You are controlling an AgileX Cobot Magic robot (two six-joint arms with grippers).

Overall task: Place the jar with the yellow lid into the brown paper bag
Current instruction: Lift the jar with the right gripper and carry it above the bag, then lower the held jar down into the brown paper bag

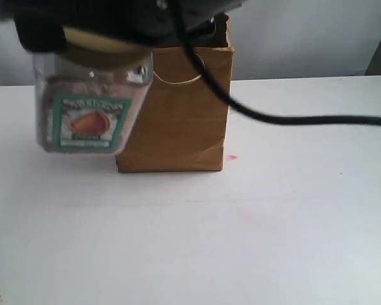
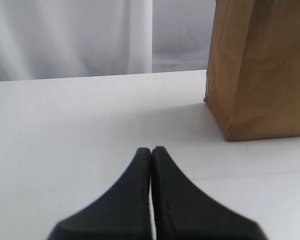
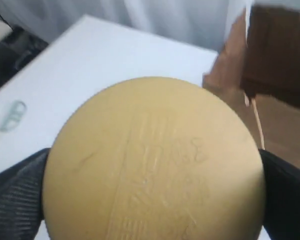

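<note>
Right gripper (image 3: pixel 152 200) is clamped across the wide lid (image 3: pixel 152 150) of the yellow-lidded jar (image 1: pixel 86 114), which hangs clear of the table (image 1: pixel 241 241) at the upper left of the exterior frame. It overlaps the left edge of the brown paper bag (image 1: pixel 178 114) at top centre. From where I stand, the jar's base looks lower than the bag's rim, so a sideways move now could shove the light bag over. The loop handle (image 1: pixel 178 79) or torn edge might catch the jar. That black cable (image 1: pixel 292 119) crossing the bag's top could drag it too. Left gripper (image 2: pixel 151 155) sits pressed closed and empty, well above the table.
</note>
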